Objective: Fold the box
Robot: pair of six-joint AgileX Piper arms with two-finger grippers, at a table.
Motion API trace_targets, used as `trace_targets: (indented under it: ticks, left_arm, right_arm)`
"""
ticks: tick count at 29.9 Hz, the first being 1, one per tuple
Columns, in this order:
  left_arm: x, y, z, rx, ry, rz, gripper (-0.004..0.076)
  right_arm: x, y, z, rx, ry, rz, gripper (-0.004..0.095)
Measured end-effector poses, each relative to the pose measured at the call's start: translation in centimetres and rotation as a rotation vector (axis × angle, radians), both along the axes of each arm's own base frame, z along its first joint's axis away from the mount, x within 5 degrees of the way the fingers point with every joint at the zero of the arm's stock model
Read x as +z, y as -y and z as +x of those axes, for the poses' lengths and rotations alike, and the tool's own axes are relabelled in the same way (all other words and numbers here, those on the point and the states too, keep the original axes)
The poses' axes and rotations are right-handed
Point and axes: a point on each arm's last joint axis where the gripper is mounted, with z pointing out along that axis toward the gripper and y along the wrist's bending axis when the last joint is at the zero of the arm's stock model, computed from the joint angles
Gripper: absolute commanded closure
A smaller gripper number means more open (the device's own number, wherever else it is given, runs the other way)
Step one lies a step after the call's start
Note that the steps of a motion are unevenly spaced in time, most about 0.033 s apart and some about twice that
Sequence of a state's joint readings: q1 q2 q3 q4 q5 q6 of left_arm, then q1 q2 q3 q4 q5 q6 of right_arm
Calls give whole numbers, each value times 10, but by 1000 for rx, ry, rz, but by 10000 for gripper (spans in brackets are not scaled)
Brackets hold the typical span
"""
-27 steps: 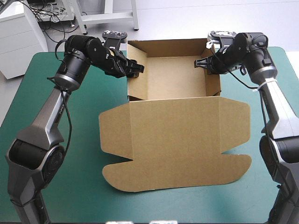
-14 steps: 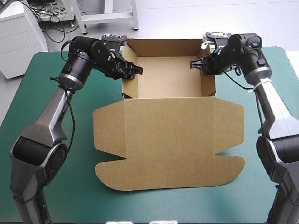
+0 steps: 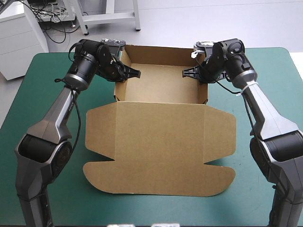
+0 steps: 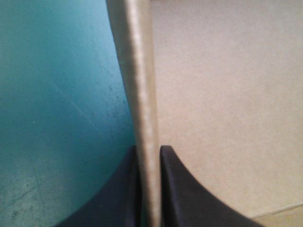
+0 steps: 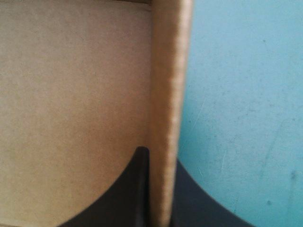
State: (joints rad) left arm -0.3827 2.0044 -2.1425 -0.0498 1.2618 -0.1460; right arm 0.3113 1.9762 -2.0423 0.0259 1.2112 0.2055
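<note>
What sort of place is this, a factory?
More likely a robot lab bench: one table under a teal-green cover, a single brown box as an open tray, and the left gripper and right gripper each pinching one side wall.

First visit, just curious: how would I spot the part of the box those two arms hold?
Above the teal-green table is held a brown box. Its far half is an open tray; left gripper and right gripper each pinch a side wall, upright, unlike the flat lid.
</note>
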Motion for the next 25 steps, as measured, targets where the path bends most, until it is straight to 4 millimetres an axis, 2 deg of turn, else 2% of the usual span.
trace_targets:
  ticks: [8,18,25]
  left_arm:
    - [-21,4,10,14,-41,17,756]
    - [-56,9,24,21,-113,51,756]
    - [-84,13,34,22,-166,67,756]
  right_arm:
    - [-8,0,1,-19,-34,-32,908]
    - [-51,-7,19,-17,-131,-53,908]
    - [-68,-8,25,-17,-164,-70,908]
